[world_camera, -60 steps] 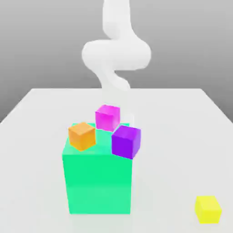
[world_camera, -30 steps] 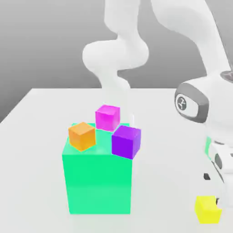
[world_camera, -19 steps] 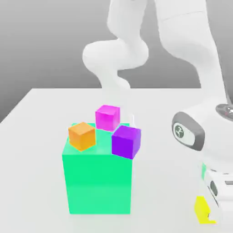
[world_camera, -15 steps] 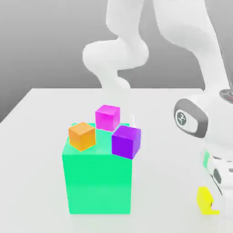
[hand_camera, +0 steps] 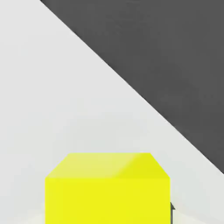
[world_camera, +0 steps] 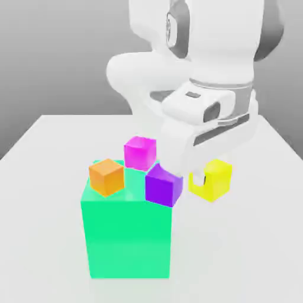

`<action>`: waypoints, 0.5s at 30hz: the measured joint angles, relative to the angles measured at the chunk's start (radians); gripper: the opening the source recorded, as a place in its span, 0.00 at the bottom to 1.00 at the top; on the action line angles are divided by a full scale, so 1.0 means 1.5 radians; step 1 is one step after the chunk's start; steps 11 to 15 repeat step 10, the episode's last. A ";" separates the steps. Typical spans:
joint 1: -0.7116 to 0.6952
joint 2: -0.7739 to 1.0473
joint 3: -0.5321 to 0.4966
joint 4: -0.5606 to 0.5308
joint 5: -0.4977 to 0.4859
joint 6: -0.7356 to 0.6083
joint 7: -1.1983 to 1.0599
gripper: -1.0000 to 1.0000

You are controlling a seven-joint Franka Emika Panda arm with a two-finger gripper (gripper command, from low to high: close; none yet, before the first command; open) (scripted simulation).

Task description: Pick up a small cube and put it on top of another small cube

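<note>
Lifted since earlier, yellow cube [world_camera: 217, 178] hangs in gripper [world_camera: 201, 177].

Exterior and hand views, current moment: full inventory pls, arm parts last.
yellow cube: 1, bright yellow, held up in the gripper, toward the exterior view's right of the purple cube
purple cube: 1, purple, at the green block's top near corner, exterior view's right
orange cube: 1, orange, on the green block's top, exterior view's left
magenta cube: 1, magenta, at the green block's far side
green block: 1, green, large, on the table, under the smaller cubes
table: 1, pale grey-white, beneath everything
arm: 1, white with grey parts, behind the cubes, reaching in over the table
gripper: 1, white body, closed on the yellow cube
</note>
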 joint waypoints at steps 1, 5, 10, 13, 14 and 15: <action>-0.013 -0.024 -0.003 -0.001 0.000 -0.023 0.028 0.00; -0.043 -0.056 -0.009 -0.035 0.000 -0.021 0.089 0.00; -0.046 -0.038 -0.009 -0.066 0.001 0.028 0.092 1.00; -0.046 -0.038 -0.009 -0.066 0.001 0.028 0.092 1.00; -0.046 -0.038 -0.009 -0.066 0.001 0.028 0.092 1.00; -0.046 -0.038 -0.009 -0.066 0.001 0.028 0.092 1.00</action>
